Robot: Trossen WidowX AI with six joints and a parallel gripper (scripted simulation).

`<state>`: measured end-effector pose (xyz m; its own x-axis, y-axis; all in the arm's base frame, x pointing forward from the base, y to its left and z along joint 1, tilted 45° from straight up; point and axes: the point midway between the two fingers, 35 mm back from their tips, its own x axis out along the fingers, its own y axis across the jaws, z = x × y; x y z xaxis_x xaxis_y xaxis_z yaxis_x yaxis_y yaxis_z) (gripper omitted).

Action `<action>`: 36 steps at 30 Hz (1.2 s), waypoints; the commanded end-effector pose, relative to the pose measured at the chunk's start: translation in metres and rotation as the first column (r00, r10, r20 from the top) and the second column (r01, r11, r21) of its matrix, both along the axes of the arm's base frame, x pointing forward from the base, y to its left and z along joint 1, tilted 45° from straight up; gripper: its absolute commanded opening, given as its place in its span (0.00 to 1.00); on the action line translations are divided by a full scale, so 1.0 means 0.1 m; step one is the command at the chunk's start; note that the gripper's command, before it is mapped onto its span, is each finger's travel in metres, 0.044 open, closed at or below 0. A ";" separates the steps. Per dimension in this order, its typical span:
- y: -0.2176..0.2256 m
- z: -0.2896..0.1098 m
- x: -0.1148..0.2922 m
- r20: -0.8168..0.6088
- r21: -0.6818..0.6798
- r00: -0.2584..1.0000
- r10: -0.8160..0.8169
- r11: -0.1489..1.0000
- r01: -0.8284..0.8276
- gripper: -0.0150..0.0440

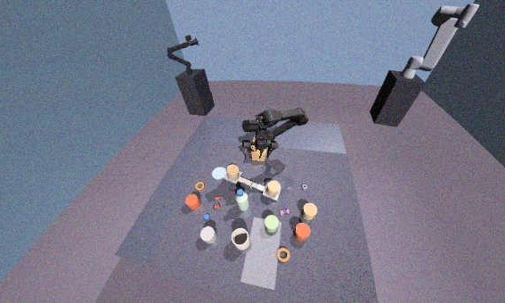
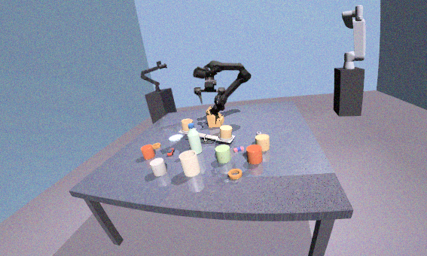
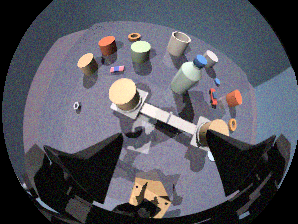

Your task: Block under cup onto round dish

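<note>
Gripper (image 2: 209, 99) spread wide, nothing pinched, hanging high above arm base at centre of exterior view, well apart from everything on table (image 2: 287, 196). Below and toward cam: balance (image 2: 211, 137) w/ two tan cups, left cup (image 2: 187, 124) by the pale round dish (image 2: 175, 138), right cup (image 2: 225, 132) at other end. Can't tell where block is, nor from beam tilt at this res whether it's under either cup. Risks: picking wrong cup ends attempt outright; descending on one cup could tip beam and shift the other, same result. Bottle (image 2: 194, 140) just in front of beam, easy to clip w/ wide fingers. Dish just beside left cup, so lifted cup could drift over dish, not allowed. Other tumblers and rings lower in frame, well apart.
</note>
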<state>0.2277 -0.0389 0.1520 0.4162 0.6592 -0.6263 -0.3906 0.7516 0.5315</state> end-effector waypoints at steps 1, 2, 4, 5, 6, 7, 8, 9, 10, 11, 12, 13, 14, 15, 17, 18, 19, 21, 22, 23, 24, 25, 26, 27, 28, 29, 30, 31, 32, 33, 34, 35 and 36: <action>0.07 0.02 0.11 0.042 -0.043 0.994 0.106 0.994 -0.104 1.00; 0.10 0.02 0.14 0.054 -0.053 0.989 0.136 0.990 -0.133 1.00; 0.17 0.03 0.20 0.077 -0.074 0.977 0.198 0.979 -0.192 1.00; 0.20 0.04 0.23 0.088 -0.084 0.970 0.228 0.972 -0.221 1.00; 0.23 0.04 0.25 0.099 -0.095 0.961 0.258 0.964 -0.249 1.00; 0.27 0.05 0.28 0.110 -0.106 0.951 0.288 0.955 -0.277 1.00; 0.30 0.05 0.31 0.120 -0.116 0.940 0.318 0.945 -0.305 1.00; 0.34 0.05 0.33 0.129 -0.127 0.929 0.347 0.935 -0.332 1.00; 0.38 0.06 0.36 0.135 -0.137 0.916 0.377 0.923 -0.359 1.00; 0.41 0.06 0.38 0.141 -0.147 0.903 0.406 0.911 -0.386 1.00; 0.45 0.06 0.41 0.147 -0.158 0.888 0.435 0.897 -0.413 1.00; 0.49 0.06 0.43 0.153 -0.168 0.873 0.463 0.883 -0.439 1.00; 0.53 0.06 0.45 0.159 -0.178 0.856 0.491 0.868 -0.464 1.00; 0.57 0.06 0.47 0.165 -0.189 0.839 0.519 0.852 -0.489 1.00; 0.66 0.06 0.51 0.176 -0.210 0.801 0.572 0.817 -0.537 1.00; 0.70 0.05 0.53 0.181 -0.220 0.781 0.598 0.799 -0.560 1.00; 0.74 0.05 0.55 0.186 -0.230 0.760 0.623 0.779 -0.582 1.00; 0.84 0.05 0.59 0.196 -0.252 0.715 0.672 0.739 -0.625 1.00; 0.88 0.05 0.60 0.200 -0.263 0.691 0.695 0.717 -0.645 1.00; 0.93 0.05 0.62 0.205 -0.273 0.666 0.717 0.695 -0.665 1.00; 0.98 0.04 0.63 0.209 -0.284 0.640 0.739 0.672 -0.683 1.00; 1.03 0.04 0.65 0.213 -0.295 0.614 0.760 0.649 -0.701 1.00; 1.08 0.04 0.66 0.217 -0.305 0.587 0.780 0.625 -0.718 1.00; 1.13 0.03 0.67 0.221 -0.315 0.560 0.799 0.601 -0.734 1.00; 1.18 0.03 0.69 0.224 -0.325 0.532 0.817 0.577 -0.749 1.00; 1.24 0.02 0.70 0.227 -0.335 0.503 0.834 0.552 -0.763 1.00; 1.29 0.02 0.71 0.230 -0.345 0.474 0.850 0.527 -0.777 1.00; 1.34 0.01 0.72 0.233 -0.354 0.445 0.865 0.501 -0.789 1.00; 1.39 0.01 0.72 0.235 -0.362 0.420 0.876 0.480 -0.799 1.00; 1.41 0.01 0.73 0.236 -0.367 0.406 0.883 0.468 -0.804 1.00; 1.42 0.01 0.73 0.237 -0.368 0.401 0.885 0.463 -0.806 1.00; 1.42 0.01 0.73 0.237 -0.368 0.401 0.885 0.463 -0.806 1.00; 1.42 0.01 0.73 0.237 -0.368 0.401 0.885 0.463 -0.806 1.00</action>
